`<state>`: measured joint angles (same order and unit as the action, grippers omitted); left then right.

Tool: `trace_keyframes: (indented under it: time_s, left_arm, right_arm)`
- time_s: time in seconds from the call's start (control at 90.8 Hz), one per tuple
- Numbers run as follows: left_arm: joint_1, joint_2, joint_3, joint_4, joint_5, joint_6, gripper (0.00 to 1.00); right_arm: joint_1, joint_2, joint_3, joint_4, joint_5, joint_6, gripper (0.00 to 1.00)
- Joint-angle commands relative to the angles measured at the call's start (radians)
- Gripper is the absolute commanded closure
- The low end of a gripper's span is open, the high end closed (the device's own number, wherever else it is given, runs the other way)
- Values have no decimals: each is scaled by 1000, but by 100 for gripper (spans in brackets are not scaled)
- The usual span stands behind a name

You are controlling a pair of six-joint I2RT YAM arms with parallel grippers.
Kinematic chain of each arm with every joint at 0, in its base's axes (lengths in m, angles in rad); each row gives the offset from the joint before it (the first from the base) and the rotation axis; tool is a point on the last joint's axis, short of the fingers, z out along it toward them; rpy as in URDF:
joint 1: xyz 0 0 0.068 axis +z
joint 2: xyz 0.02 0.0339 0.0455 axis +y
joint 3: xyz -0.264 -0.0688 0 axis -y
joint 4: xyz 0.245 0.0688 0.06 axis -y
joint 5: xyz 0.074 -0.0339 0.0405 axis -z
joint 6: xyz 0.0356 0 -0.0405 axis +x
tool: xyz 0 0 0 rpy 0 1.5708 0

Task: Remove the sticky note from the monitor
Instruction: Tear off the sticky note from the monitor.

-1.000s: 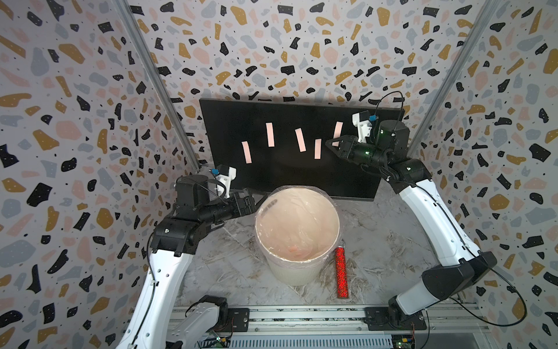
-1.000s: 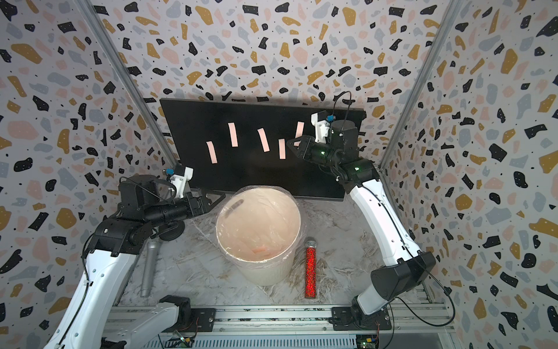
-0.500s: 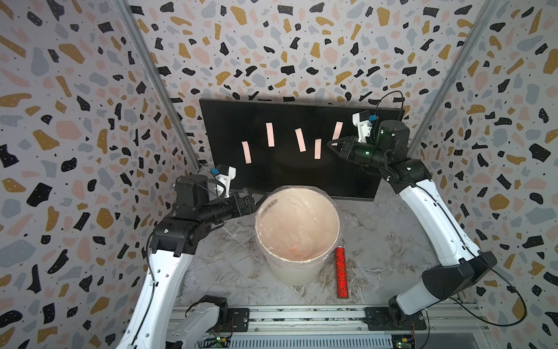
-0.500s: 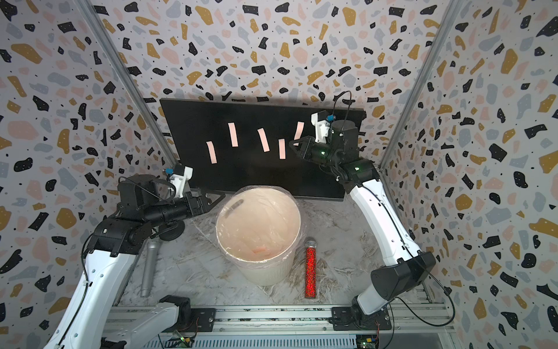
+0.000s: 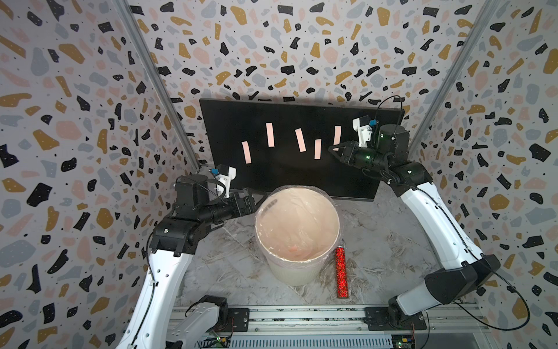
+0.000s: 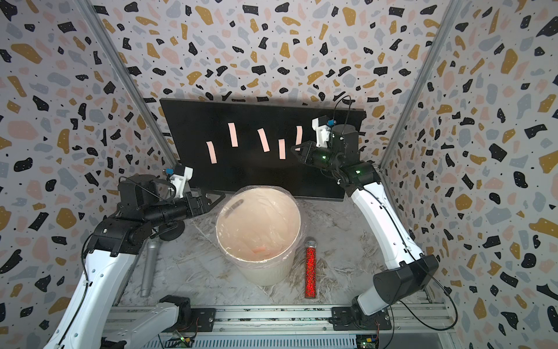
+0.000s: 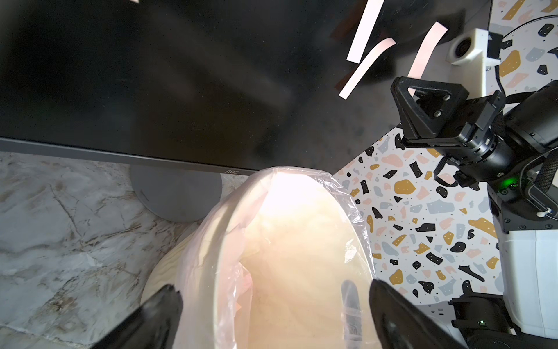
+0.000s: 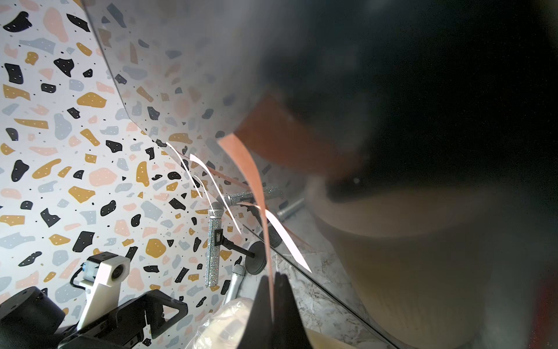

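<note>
The monitor (image 5: 271, 176) (image 6: 241, 178) (image 7: 151, 75) stands in front of the back wall with several pink strips stuck on it. My right gripper (image 5: 333, 148) (image 6: 294, 148) (image 8: 273, 276) is shut on the lower end of the rightmost sticky note (image 5: 337, 135) (image 6: 299, 135) (image 8: 250, 175). The strip bows away from the glass, and its upper end lies against the screen. My left gripper (image 5: 252, 196) (image 6: 213, 198) (image 7: 271, 290) hangs open and empty beside the bin's left rim, low in front of the screen.
A white bin (image 5: 296, 275) (image 6: 265, 275) with a clear liner stands in front of the monitor. A red glitter tube (image 5: 341, 272) (image 6: 310, 272) lies to its right, a silver microphone (image 6: 149, 266) to its left. The monitor's grey foot (image 7: 175, 193) sits behind the bin.
My right gripper has closed on the rightmost note's lower end. Both arms stay nearly where they were, and the left gripper remains open.
</note>
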<state>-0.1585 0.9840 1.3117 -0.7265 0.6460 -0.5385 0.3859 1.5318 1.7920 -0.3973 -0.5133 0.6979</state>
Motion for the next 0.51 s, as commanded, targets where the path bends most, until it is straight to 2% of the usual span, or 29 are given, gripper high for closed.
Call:
trace_keyframes:
  time_s: [0.0,0.496]
  left_arm:
    - [-4,-6,31,19,11,8,0]
    - [-5,-9,6,36,11,-1,1]
  right_arm:
    - [-6,-44,-9,-27,-20,-5,100]
    - [25,-163,-123,-76,-100,-60,100]
